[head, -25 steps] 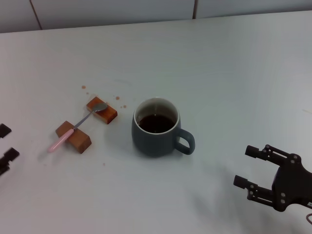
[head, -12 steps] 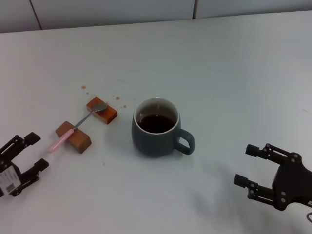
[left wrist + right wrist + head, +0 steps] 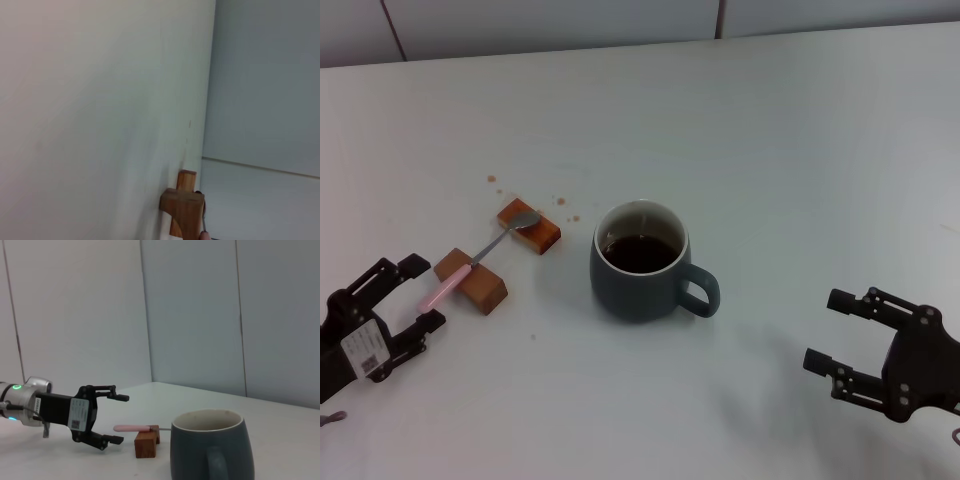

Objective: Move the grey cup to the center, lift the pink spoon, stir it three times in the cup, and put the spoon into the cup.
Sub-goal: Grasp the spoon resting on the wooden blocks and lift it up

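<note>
The grey cup point(image 3: 640, 262) stands upright near the table's middle with dark liquid inside, its handle toward my right side; it also shows in the right wrist view point(image 3: 209, 447). The pink spoon point(image 3: 470, 267) lies across two brown blocks to the cup's left, pink handle toward me; its handle shows in the right wrist view point(image 3: 131, 428). My left gripper point(image 3: 422, 293) is open, just short of the spoon's handle end; it also shows in the right wrist view point(image 3: 119, 418). My right gripper point(image 3: 828, 330) is open and empty at the front right, apart from the cup.
Two brown wooden blocks point(image 3: 472, 280) point(image 3: 529, 226) hold the spoon up; both blocks show in the left wrist view point(image 3: 183, 210). Small brown drops point(image 3: 566, 207) dot the white table point(image 3: 800, 150) behind the blocks. A wall stands at the table's far edge.
My left gripper has come in from the left edge toward the spoon's handle, fingers open. The right gripper has barely shifted. Cup and spoon have not moved.
</note>
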